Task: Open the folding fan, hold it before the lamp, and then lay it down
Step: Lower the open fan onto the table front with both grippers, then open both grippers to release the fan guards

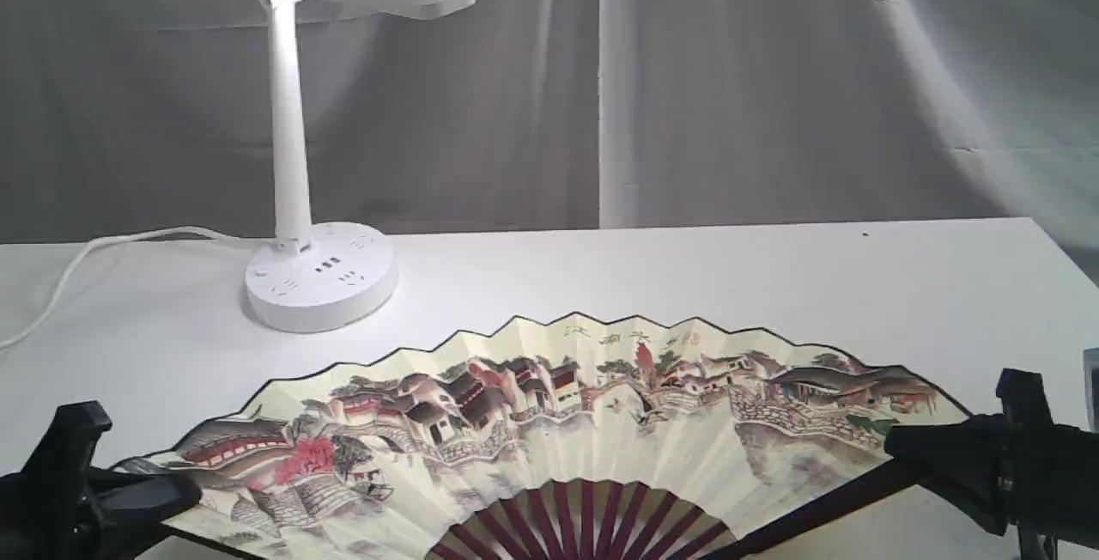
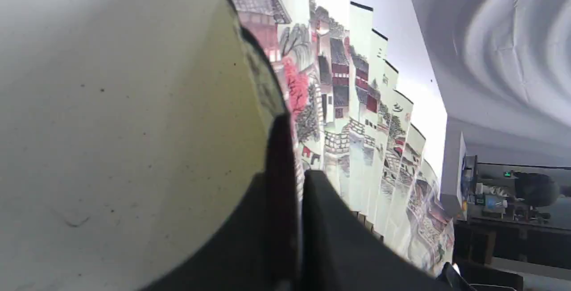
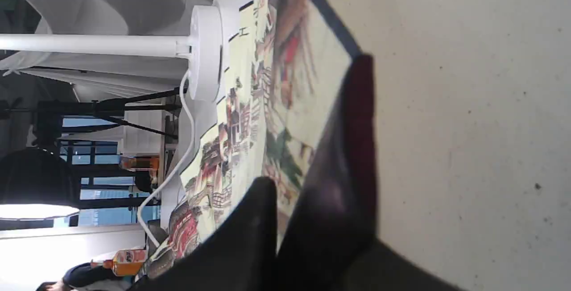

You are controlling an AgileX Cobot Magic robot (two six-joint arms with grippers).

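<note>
Left jaws: were closed on the left guard (image 2: 281,170) of the folding fan (image 1: 567,423), at the near left edge of the exterior view; the dark maroon stick sat pinched between the two black fingers.
Right jaws: were clamped on the right guard (image 3: 352,148) at the near right edge, gripped the same way.
Ribs (image 1: 584,521): dark maroon, they spread out from the near edge, midway between the two arms.
Fan leaf: stood fully open, a cream pleated arc with a black edge. It was painted with village houses, a red tree on the left and a few characters near the top middle. Whether it touched the bench (image 1: 687,276) could not be told.
Fan position: lay nearer the camera than the lamp (image 1: 288,139), whose round base sat just beyond the leaf's left half.
Lamp: white and upright on the bench, its flat head reaching right, with a bright glow at the top of the post.
Cord (image 1: 77,264): white, it ran from the base off to the left.
Backdrop (image 1: 773,79): a grey creased cloth hung behind the bench.
</note>
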